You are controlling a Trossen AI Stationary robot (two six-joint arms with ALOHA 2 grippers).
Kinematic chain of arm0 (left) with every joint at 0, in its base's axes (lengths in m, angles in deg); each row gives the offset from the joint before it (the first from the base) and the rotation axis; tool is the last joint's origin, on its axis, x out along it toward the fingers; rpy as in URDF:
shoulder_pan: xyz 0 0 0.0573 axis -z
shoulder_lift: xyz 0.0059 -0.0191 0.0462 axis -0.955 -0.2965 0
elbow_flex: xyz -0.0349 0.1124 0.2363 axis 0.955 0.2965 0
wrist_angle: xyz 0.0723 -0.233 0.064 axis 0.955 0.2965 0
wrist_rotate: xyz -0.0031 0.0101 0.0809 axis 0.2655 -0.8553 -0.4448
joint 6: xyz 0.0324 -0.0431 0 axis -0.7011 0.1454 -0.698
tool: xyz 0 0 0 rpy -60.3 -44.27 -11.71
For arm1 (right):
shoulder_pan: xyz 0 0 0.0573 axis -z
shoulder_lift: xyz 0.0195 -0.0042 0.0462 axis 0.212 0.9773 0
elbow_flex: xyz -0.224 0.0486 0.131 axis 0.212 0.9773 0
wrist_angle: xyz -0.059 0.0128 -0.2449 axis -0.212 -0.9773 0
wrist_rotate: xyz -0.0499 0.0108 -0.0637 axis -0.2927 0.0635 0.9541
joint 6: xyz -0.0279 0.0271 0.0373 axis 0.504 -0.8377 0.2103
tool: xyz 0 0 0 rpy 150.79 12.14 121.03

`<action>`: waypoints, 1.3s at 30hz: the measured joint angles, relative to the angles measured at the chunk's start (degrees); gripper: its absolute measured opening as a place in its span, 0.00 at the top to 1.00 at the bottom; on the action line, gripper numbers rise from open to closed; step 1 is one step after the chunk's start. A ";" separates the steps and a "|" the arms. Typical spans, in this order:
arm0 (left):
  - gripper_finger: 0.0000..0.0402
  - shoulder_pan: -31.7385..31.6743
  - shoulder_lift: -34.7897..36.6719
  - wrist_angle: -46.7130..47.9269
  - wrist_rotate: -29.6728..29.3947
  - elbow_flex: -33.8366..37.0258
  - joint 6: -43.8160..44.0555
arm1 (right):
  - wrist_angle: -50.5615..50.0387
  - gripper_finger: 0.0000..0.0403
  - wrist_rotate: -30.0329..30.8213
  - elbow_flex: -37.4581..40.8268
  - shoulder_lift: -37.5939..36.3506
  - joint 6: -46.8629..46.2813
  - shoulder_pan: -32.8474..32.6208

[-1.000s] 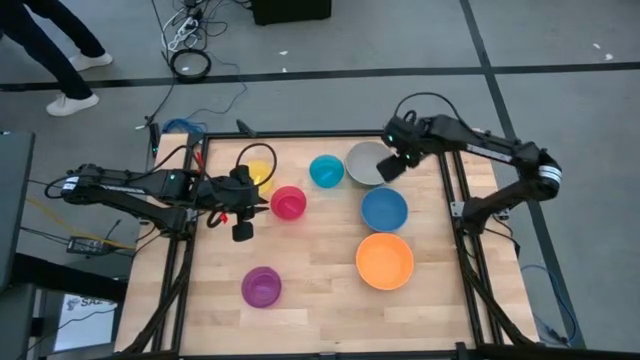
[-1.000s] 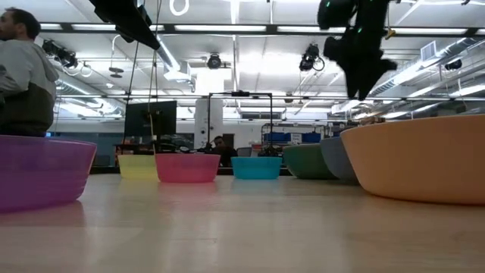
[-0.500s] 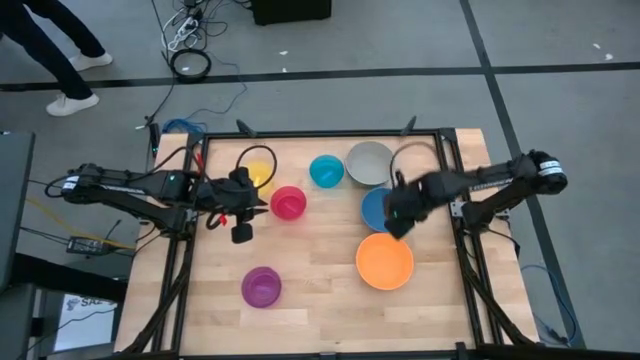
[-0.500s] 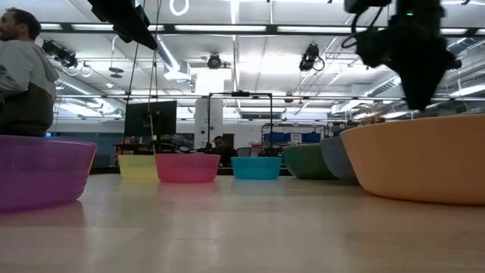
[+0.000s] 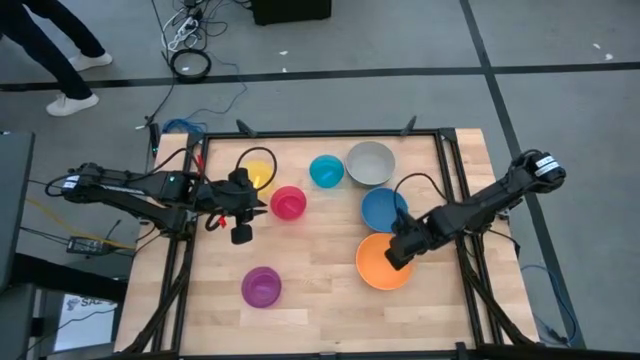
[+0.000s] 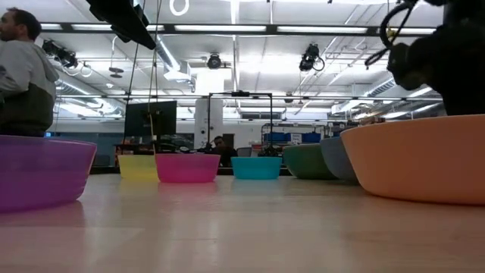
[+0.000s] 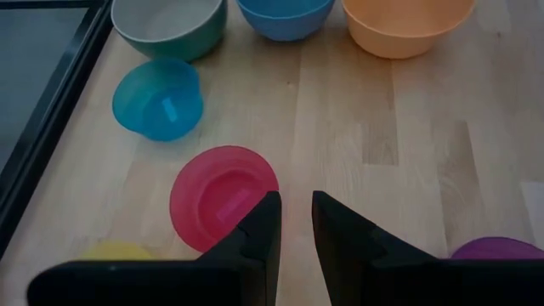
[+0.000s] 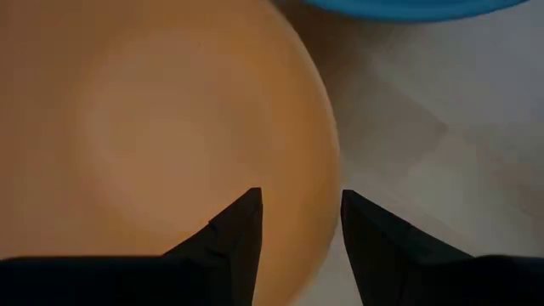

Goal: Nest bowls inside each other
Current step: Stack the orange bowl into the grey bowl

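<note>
My right gripper hangs open, pointing down over the orange bowl. One finger is over the bowl's inside and one is outside its rim; I see no touch. My left gripper waits above the table by the pink bowl, its fingers a little apart with nothing between them. On the table stand the blue bowl, cyan bowl, yellow bowl and purple bowl. The grey-white bowl sits inside a green one.
A black metal frame borders the wooden table top. Bare wood lies between the purple and orange bowls. Cables lie on the floor beyond the far edge, and a person stands in the room at the left.
My right gripper has swung from above the grey-white bowl toward the table's near edge, past the blue bowl, sinking and turning about as it went. It now stands low over the orange bowl. No bowl has moved.
</note>
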 joint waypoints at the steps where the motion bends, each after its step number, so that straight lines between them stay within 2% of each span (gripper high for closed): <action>1: 0.81 0.00 0.00 0.02 -0.19 0.00 0.00 | 1.50 0.63 0.09 1.13 0.00 -0.18 -0.05; 3: 0.81 0.00 0.00 0.00 -0.46 0.00 0.02 | 4.23 0.64 0.12 3.00 0.02 -0.15 -0.03; 5: 0.81 0.00 -0.01 0.00 -0.62 0.00 0.15 | 4.77 0.69 -0.03 3.19 0.03 0.80 -0.03; 9: 0.81 0.00 -0.02 -0.02 -0.77 0.00 0.15 | 4.28 0.94 -0.31 0.79 -0.26 6.11 -0.03; 10: 0.81 0.00 -0.02 -0.01 -0.89 0.00 0.15 | 3.97 0.96 -0.10 -0.14 -0.41 7.24 0.02; 16: 0.81 0.00 -0.02 -0.07 -1.73 0.00 0.17 | -5.09 0.99 1.11 -8.19 -0.96 10.98 0.82; 19: 0.81 0.00 -0.02 -0.32 -1.76 0.00 0.17 | -9.39 0.99 4.93 -13.47 -1.46 14.58 1.68; 22: 0.81 0.00 -0.02 -1.34 -1.77 0.00 -0.20 | -13.13 1.00 12.54 -19.32 -2.06 19.12 4.58; 26: 0.81 0.00 -0.02 -5.20 -1.78 0.00 -2.05 | -17.95 1.00 24.17 -24.50 -1.97 27.23 13.55; 29: 0.81 0.00 -0.02 -7.68 -1.80 0.00 -3.15 | -15.46 1.00 27.56 -25.78 -1.97 35.20 23.67; 33: 0.81 0.00 -0.02 -8.07 -1.80 0.00 -3.05 | -9.29 1.00 24.68 -25.81 -1.47 45.57 38.35; 36: 0.81 0.00 -0.04 -7.01 -1.79 0.00 -2.26 | -7.22 1.00 18.73 -25.81 -0.26 50.96 48.18; 39: 0.81 0.00 -0.04 -6.37 -1.78 0.02 -1.44 | -6.78 1.00 13.25 -25.81 1.85 54.23 55.13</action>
